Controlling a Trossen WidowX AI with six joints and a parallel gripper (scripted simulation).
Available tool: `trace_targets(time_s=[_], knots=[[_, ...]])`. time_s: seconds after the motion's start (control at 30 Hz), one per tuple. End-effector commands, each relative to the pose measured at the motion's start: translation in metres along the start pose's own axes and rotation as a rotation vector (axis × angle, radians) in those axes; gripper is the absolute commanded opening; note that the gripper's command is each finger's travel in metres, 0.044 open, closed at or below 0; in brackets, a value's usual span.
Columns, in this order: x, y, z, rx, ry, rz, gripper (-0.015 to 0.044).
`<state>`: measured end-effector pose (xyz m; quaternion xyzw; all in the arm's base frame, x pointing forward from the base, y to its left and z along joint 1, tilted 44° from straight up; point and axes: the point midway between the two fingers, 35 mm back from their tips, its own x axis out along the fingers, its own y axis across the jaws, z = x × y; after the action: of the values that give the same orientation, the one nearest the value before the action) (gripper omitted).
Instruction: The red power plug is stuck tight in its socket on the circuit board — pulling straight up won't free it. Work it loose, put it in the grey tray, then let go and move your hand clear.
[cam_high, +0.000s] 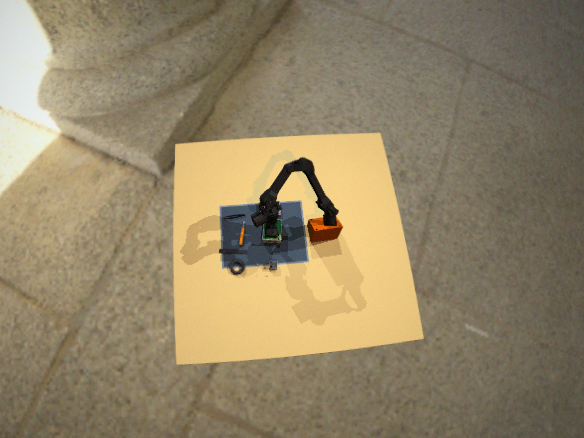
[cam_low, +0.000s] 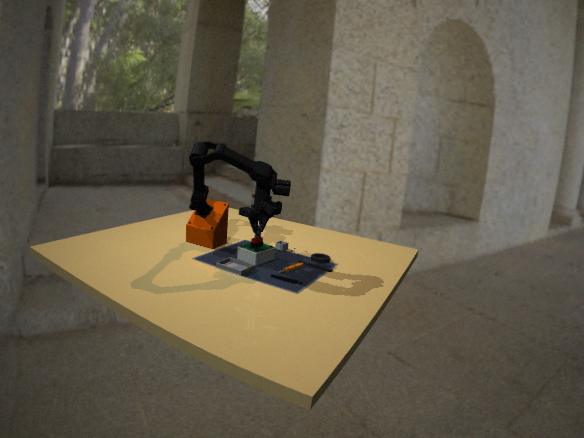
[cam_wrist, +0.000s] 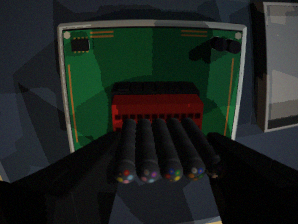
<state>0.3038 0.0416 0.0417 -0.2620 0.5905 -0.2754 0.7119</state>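
The red power plug (cam_wrist: 157, 105) (cam_low: 257, 241) sits at the black socket (cam_wrist: 155, 88) on the green circuit board (cam_wrist: 90, 70) (cam_low: 265, 247). Several dark wires with coloured ends rise from it toward the wrist camera. My gripper (cam_wrist: 164, 143) (cam_low: 257, 235) points down from above and is shut on the red power plug, one finger at each side. The fingertips' contact and the plug's near lower part are hidden by fingers and wires. The grey tray (cam_wrist: 287, 55) (cam_low: 240, 269) lies beside the board, at the right in the wrist view, with nothing seen in it.
The board stands on a pale block on a dark blue mat (cam_high: 260, 256). An orange-handled tool (cam_high: 242, 236) (cam_low: 294, 268), a black ring (cam_high: 237, 267) (cam_low: 320, 258), thin dark tools and a small grey block (cam_high: 273, 265) (cam_low: 282, 246) are around it. The arm's orange base (cam_high: 324, 231) (cam_low: 206, 231) stands beside the mat.
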Motion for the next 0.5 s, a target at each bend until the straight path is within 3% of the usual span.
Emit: trace_targets(time_s=[0.0,0.17,0.47], knots=[[-0.010,0.011,0.000,-0.019,-0.014,-0.084,0.0000],[-0.011,0.010,0.000,-0.019,-0.014,-0.082,0.0000],[-0.014,-0.010,0.000,-0.021,-0.012,0.150,0.0000]])
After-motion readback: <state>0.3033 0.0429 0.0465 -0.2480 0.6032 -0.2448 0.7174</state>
